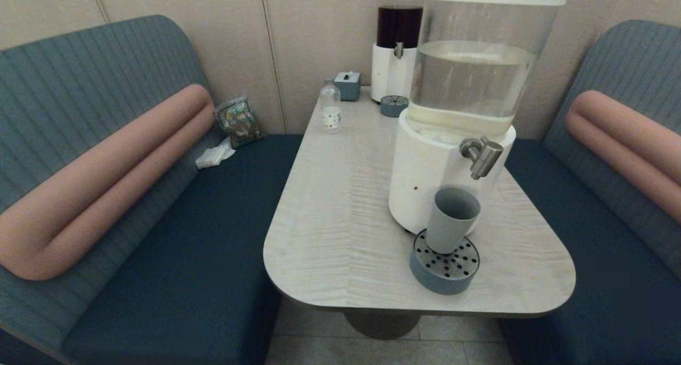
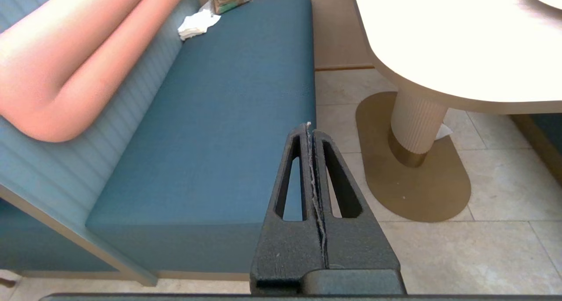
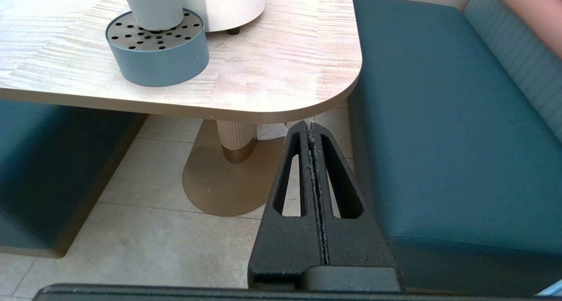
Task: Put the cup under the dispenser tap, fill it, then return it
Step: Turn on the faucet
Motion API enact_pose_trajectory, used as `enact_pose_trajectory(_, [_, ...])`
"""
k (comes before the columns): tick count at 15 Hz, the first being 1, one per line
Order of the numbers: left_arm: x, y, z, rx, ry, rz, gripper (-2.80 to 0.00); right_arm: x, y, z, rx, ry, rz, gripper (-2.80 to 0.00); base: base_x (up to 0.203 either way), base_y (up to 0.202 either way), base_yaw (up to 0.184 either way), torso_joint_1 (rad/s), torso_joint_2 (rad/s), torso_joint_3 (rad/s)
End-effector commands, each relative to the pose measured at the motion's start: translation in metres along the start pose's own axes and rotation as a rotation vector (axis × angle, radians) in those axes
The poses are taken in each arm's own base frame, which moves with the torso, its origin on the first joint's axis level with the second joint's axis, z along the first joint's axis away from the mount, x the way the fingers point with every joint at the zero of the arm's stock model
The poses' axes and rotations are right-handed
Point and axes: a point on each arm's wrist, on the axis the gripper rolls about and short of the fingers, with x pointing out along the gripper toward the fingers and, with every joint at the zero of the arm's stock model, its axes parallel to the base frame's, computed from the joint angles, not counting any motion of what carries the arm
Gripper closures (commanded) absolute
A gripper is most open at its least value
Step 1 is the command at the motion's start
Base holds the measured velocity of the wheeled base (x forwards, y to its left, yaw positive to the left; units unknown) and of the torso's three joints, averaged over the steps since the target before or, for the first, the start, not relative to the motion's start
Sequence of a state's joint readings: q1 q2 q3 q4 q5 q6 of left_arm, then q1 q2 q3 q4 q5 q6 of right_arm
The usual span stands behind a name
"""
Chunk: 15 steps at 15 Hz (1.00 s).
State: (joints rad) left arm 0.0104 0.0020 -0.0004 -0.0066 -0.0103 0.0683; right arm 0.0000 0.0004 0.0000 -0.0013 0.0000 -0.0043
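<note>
the cup (image 1: 451, 220) stands upright on the round perforated drip tray (image 1: 445, 272) at the table's (image 1: 340, 205) 5 o'clock corner, below and slightly left of the dispenser tap (image 1: 482, 156). the left gripper (image 2: 311, 132) hangs low beside the left bench (image 2: 210, 130), fingers pressed together, holding nothing. the right gripper (image 3: 311, 130) hangs below the table edge at 5 o'clock, fingers likewise pressed together.

1. Cup (image 1: 451, 220): matte grey-blue plastic.
2. Dispenser tap (image 1: 482, 156): brushed steel.
3. Drip tray (image 1: 445, 263): perforated metal top, matte blue wall.
4. Table (image 1: 340, 205): pale wood-grain top, smooth.
5. Bench seat (image 1: 175, 258): blue cloth.
</note>
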Motion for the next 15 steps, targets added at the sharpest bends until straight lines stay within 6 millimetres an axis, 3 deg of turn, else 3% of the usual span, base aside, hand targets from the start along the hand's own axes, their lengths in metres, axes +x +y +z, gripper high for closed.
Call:
enact_pose_trajectory(1, [-0.0001,0.0,0.0002,0.0,-0.001,0.0,0.0,0.0,0.0,0.0,0.0,-0.001,0.0,0.0,0.0,0.0,0.0,0.0,0.0,0.0])
enact_pose_trajectory(15, [0.0,0.0,-0.0002,0.0,0.0,0.0,0.0,0.0,0.0,0.0,0.001,-0.001,-0.002,0.0,0.0,0.0,0.0,0.0,0.0,0.0])
